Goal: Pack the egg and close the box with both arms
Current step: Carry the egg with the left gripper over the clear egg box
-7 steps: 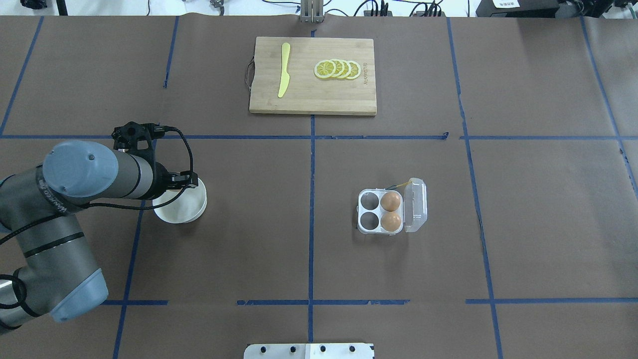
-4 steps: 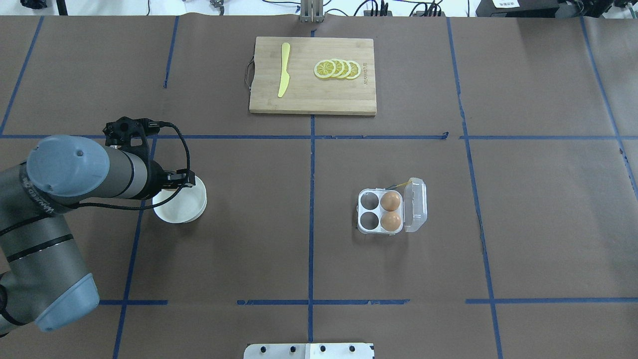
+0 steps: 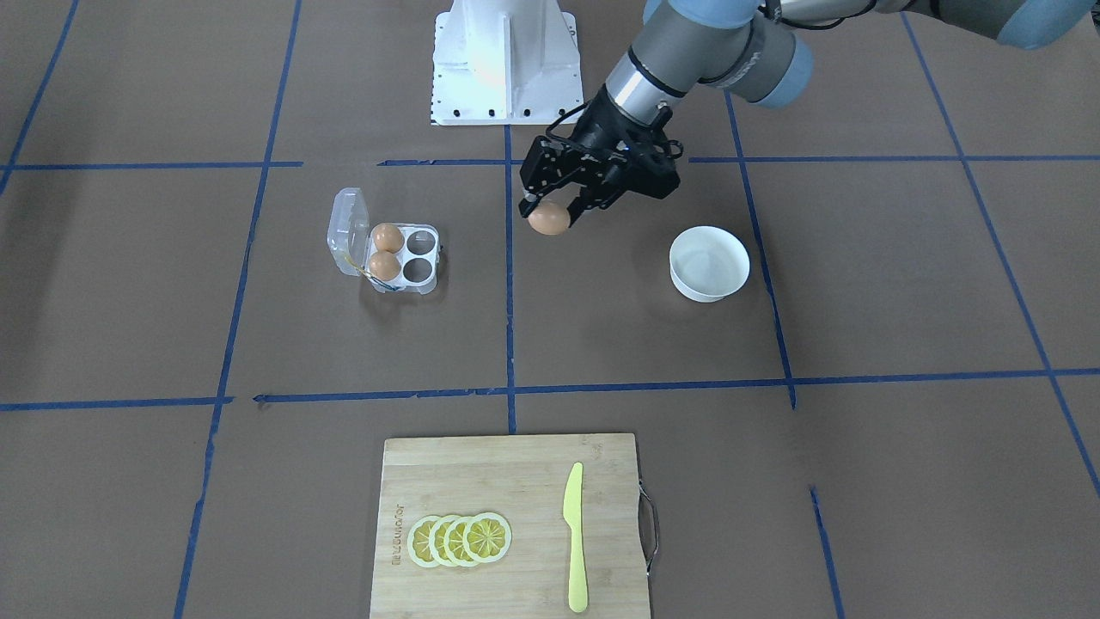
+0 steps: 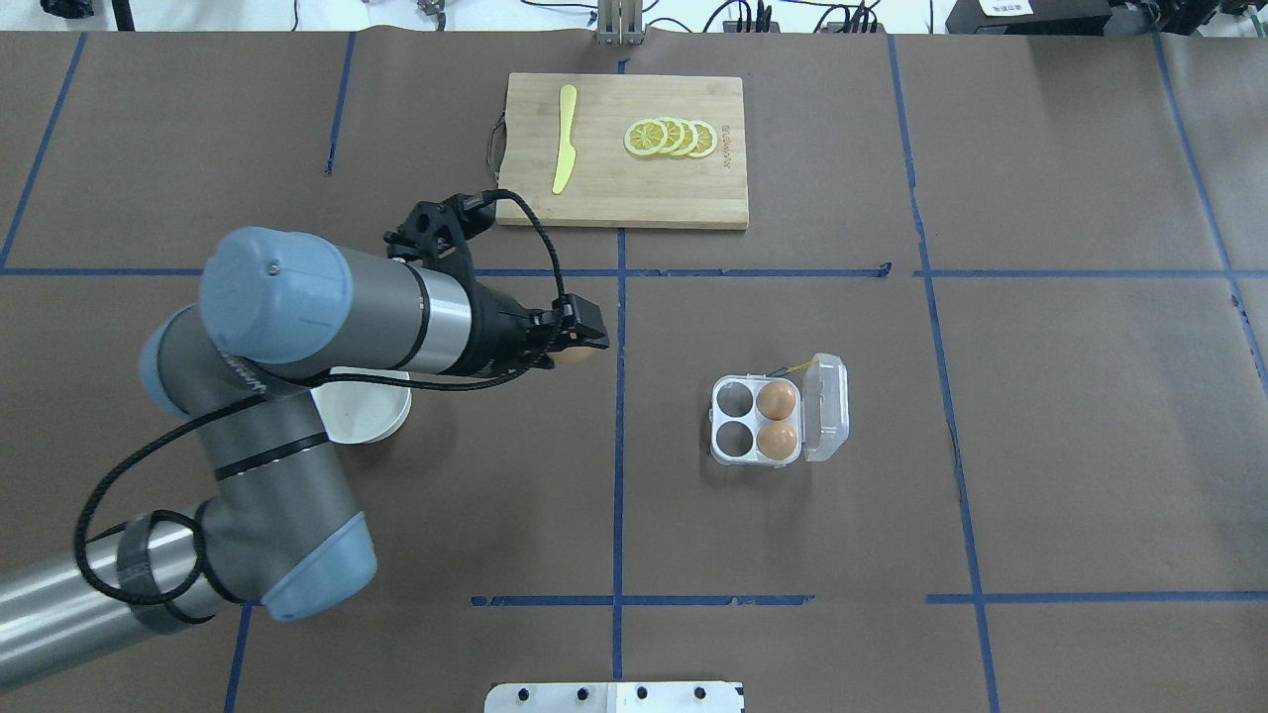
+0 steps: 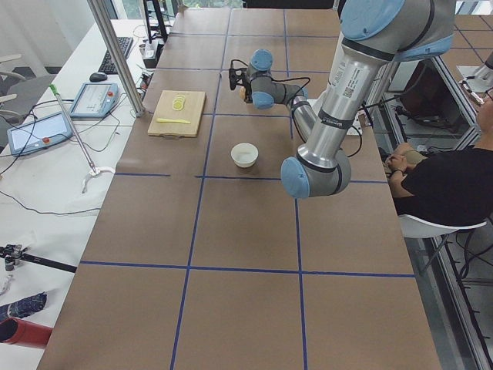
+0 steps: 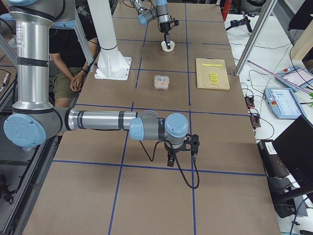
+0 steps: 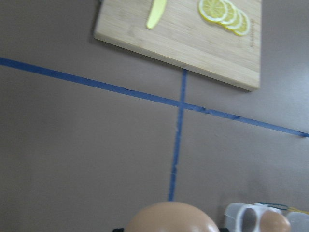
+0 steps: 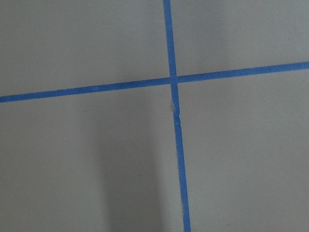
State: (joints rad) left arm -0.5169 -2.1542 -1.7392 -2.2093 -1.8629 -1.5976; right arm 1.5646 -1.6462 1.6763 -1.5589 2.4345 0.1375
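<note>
My left gripper [image 3: 550, 211] is shut on a light-brown egg [image 3: 548, 219] and holds it above the table between the white bowl and the box. In the overhead view this gripper [image 4: 582, 347] is left of the centre line and the egg [image 4: 580, 356] peeks out below it. The egg [image 7: 171, 218] fills the bottom of the left wrist view. The clear box [image 4: 715, 436] stands open, lid [image 4: 828, 406] swung to the right, with two brown eggs [image 4: 777, 399] in its right cups and two left cups bare. My right gripper [image 6: 181, 152] hangs over bare table far from the box; it is open.
The white bowl [image 4: 362, 416] sits under my left arm. A wooden cutting board [image 4: 624, 188] at the far middle carries a yellow knife [image 4: 565, 139] and lemon slices [image 4: 671, 137]. The white robot base [image 3: 503, 60] is at the near edge.
My left gripper has risen from the white bowl and moved right toward the box, now with the egg in it. The box and its two eggs have not moved.
</note>
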